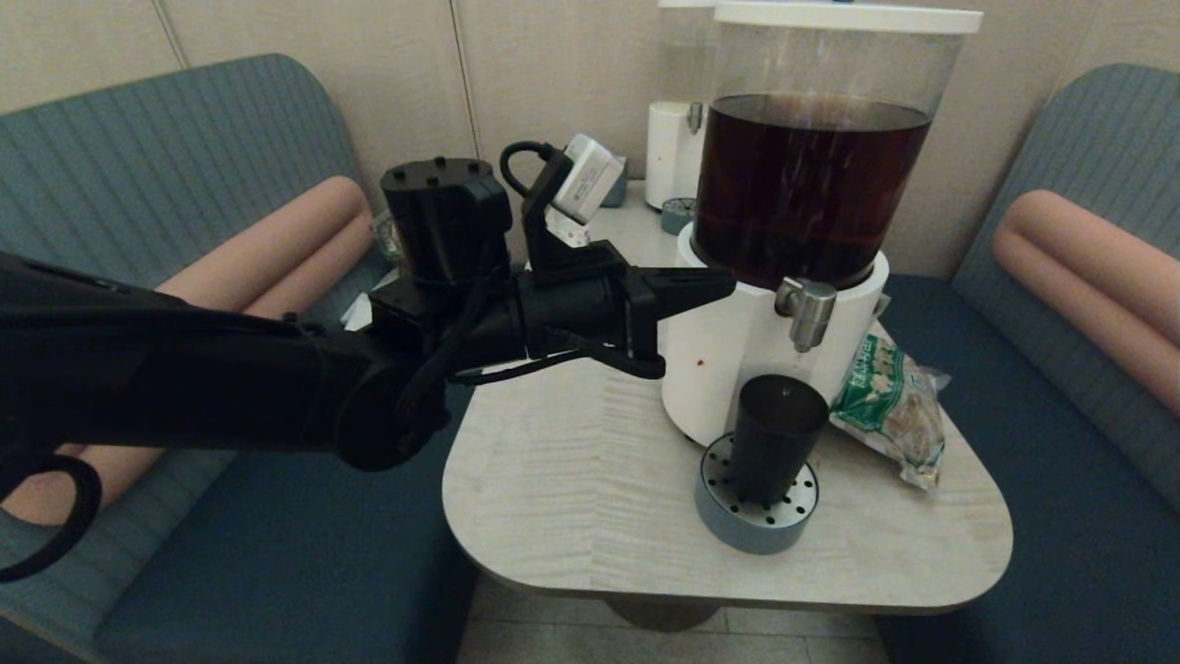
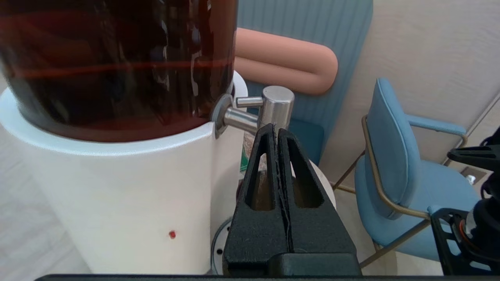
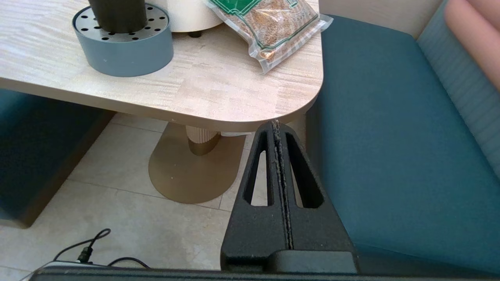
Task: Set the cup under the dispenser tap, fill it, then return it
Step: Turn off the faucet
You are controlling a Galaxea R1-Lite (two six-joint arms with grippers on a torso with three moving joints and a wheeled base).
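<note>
1. In the head view the left arm reaches in from nine o'clock, and the left gripper (image 1: 714, 284) has its fingers pressed together, empty, its tip just beside the white base of the dispenser (image 1: 737, 350) and near the dispenser tap (image 1: 806, 314), at the tap's nine o'clock.
2. The left wrist view adds what the head view cannot: the closed fingertips of the left gripper (image 2: 275, 128) sit beside the silvery tap (image 2: 269, 109); whether they touch it I cannot tell. A small red dot marks the white base (image 2: 117, 195), and a blue chair (image 2: 394, 183) stands at three o'clock.
3. The cup (image 1: 776, 441) stands upright on the round grey perforated drip tray (image 1: 756, 516), directly under the tap at its six o'clock. Only the head view shows the cup whole; its contents cannot be made out.
4. The tank (image 1: 811, 184) holds dark brown liquid; a smaller white dispenser (image 1: 673, 152) stands behind at eleven o'clock.
5. A green-printed snack packet (image 1: 890, 406) lies on the table (image 1: 572, 480) at the cup's three o'clock, touching the dispenser base.
6. The right gripper (image 3: 276, 125) appears at the right edge of the left wrist view and in its own wrist view: fingers together, empty, hanging off the table's corner above the floor (image 3: 117, 218) beside the blue bench seat (image 3: 390, 136). That view also shows the tray (image 3: 125, 50), the cup's lower part (image 3: 117, 15) and the packet (image 3: 273, 27).
</note>
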